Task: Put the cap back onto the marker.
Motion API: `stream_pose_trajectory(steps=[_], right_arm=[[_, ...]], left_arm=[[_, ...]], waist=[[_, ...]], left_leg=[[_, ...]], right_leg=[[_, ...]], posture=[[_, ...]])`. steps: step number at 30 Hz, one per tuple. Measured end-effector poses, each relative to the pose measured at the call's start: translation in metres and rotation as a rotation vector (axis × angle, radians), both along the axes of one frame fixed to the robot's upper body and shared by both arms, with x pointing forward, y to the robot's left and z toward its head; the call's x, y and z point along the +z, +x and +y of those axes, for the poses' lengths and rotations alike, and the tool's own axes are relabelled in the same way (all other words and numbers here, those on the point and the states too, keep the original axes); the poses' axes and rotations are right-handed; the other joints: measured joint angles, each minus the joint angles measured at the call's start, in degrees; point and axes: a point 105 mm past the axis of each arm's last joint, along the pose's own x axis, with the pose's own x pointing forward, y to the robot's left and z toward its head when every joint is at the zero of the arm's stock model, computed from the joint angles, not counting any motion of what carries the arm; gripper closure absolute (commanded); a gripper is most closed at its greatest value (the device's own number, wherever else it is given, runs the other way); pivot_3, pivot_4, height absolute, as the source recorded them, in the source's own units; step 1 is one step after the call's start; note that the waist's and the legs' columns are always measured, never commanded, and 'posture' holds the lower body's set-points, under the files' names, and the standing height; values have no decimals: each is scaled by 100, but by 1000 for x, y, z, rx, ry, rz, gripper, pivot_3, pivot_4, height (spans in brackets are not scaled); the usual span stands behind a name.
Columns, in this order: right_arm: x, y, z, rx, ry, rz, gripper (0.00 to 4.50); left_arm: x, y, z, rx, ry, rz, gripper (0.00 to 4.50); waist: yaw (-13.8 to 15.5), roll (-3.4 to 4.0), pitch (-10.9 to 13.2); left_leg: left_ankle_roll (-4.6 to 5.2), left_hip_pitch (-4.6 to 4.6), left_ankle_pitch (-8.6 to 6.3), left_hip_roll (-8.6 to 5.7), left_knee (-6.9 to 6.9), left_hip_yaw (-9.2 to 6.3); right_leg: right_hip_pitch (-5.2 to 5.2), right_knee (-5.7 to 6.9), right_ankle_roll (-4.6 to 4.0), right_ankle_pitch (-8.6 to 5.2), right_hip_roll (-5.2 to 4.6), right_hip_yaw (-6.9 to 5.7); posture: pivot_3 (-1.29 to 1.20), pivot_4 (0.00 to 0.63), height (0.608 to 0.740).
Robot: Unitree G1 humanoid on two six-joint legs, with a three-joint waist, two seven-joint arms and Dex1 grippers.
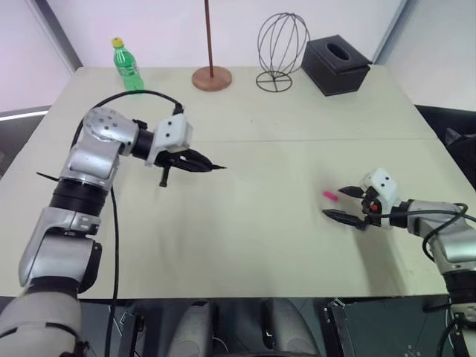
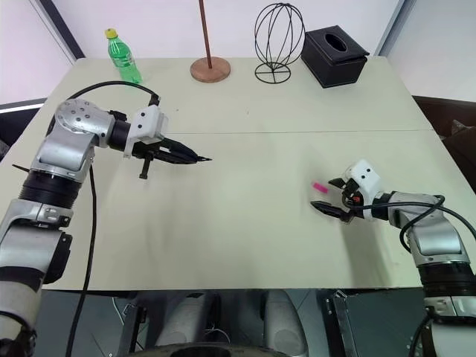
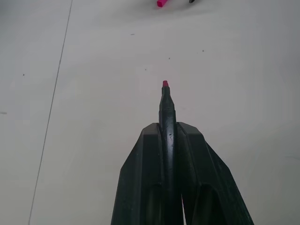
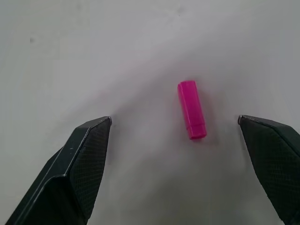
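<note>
My right claw (image 4: 176, 126), jaws wide apart, frames the cap (image 4: 191, 109) lying flat on the tabletop (image 1: 260, 186) just ahead, long axis roughly along my approach (not across the jaws). My left claw (image 1: 195, 163) is clamped on the marker (image 3: 166, 115), held aloft well apart

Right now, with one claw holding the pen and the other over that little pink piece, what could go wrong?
The cap lies loose on the table, nearer one finger of the open right gripper; closing might nudge it aside or make it roll. The left gripper pinches the thin marker, which could twist when the cap is pressed on. Both pieces are small, so lining them up leaves little margin.
</note>
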Motion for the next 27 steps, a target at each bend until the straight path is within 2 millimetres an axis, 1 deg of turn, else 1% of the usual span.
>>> stream_pose_trajectory(steps=[4,9,10,11,16,18,27], right_arm=[[0,2,-3,-3,-8,-6,0],[0,6,-2,-8,4,-13,0],[-1,7,-3,-11,7,-12,569],[-1,8,-3,-12,5,-15,884],[-1,8,-3,-12,1,-15,3562],[-1,7,-3,-10,3,-11,4450],[0,7,-1,-6,-14,-18,4450]], left_arm=[[-7,0,3,21,0,10,4460],[-9,1,3,31,-4,12,4460],[-9,1,3,31,-4,9,4500],[-8,1,2,30,-4,6,4500],[-9,1,2,39,-10,-1,4500],[-10,1,2,41,-11,1,4500],[-10,3,8,59,-11,-5,4500]], waist=[[0,0,0],[0,0,0],[-1,0,0],[-2,0,0],[-4,0,-1],[-3,0,-1],[-2,0,-1]], left_leg=[[0,1,0,0,2,0],[0,1,0,0,3,0],[0,1,0,0,3,0],[0,1,0,0,3,0],[0,1,0,0,3,0],[0,1,0,0,3,0],[0,1,0,0,3,0]], right_leg=[[0,2,0,0,0,1],[0,3,0,0,0,1],[0,3,0,0,0,1],[0,4,0,0,0,1],[0,4,0,0,1,1],[0,4,0,0,1,1],[0,5,0,0,0,1]], posture=[[0,150,740],[0,150,740],[0,150,740],[0,150,740],[0,150,740],[0,150,740],[0,150,740]])
